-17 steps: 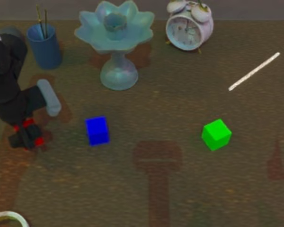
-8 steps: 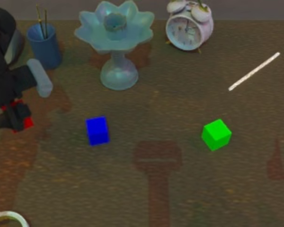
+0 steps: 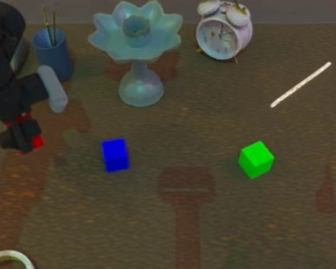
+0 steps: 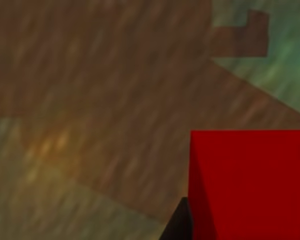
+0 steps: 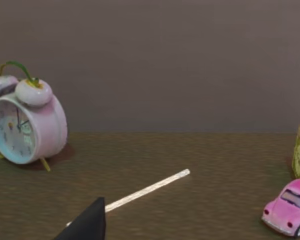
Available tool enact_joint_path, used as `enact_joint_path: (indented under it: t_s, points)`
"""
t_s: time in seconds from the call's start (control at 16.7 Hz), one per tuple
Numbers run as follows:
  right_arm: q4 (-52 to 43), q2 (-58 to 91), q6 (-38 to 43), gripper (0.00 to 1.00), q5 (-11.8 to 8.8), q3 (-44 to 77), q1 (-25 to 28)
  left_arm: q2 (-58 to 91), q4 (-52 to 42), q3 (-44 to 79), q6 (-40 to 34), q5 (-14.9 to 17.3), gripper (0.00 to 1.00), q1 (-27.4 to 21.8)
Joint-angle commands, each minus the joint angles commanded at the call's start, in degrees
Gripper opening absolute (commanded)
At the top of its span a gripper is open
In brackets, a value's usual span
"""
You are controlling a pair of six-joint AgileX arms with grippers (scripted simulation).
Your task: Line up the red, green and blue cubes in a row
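Note:
My left gripper [image 3: 23, 136] hangs over the table's left side, shut on the red cube [image 3: 37, 142]. That cube fills a corner of the left wrist view [image 4: 250, 185], with one dark fingertip [image 4: 181, 222] pressed against its side and the other hidden. To the right of it, the blue cube [image 3: 115, 154] rests on the table, apart from the gripper. The green cube [image 3: 256, 159] lies farther right, slightly turned. My right arm is outside the top view; its wrist view shows a single dark fingertip [image 5: 90, 222] with nothing held.
Along the back stand a dull-blue cup [image 3: 51, 51] with sticks, a pale flower-shaped stand [image 3: 136, 42] and an alarm clock [image 3: 223, 31]. A white stick [image 3: 300, 84] lies at the right. A white rim [image 3: 8, 259] shows front left. A pink toy car [image 5: 290, 207] appears in the right wrist view.
The left gripper, holding the red cube, has moved toward the back and left, then slightly rightward. Blue and green cubes have not moved.

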Motion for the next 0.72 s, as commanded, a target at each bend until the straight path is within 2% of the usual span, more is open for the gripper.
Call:
enact_joint_path:
  t_s: [0.18,0.6,0.72]
  points:
    - [0.0,0.0,0.0,1.0,0.0,0.0,0.0,-2.18,-0.28,-1.87,-1.56,-0.09,0.0,-6.72]
    - [0.0,0.0,0.0,1.0,0.0,0.0,0.0,-9.18,-1.3,-8.38,-6.08,-0.3,0.0,-29.0]
    - [0.0,0.0,0.0,1.0,0.0,0.0,0.0,-10.85,-1.34,-9.7,-7.08,-0.4,0.0,-33.24]
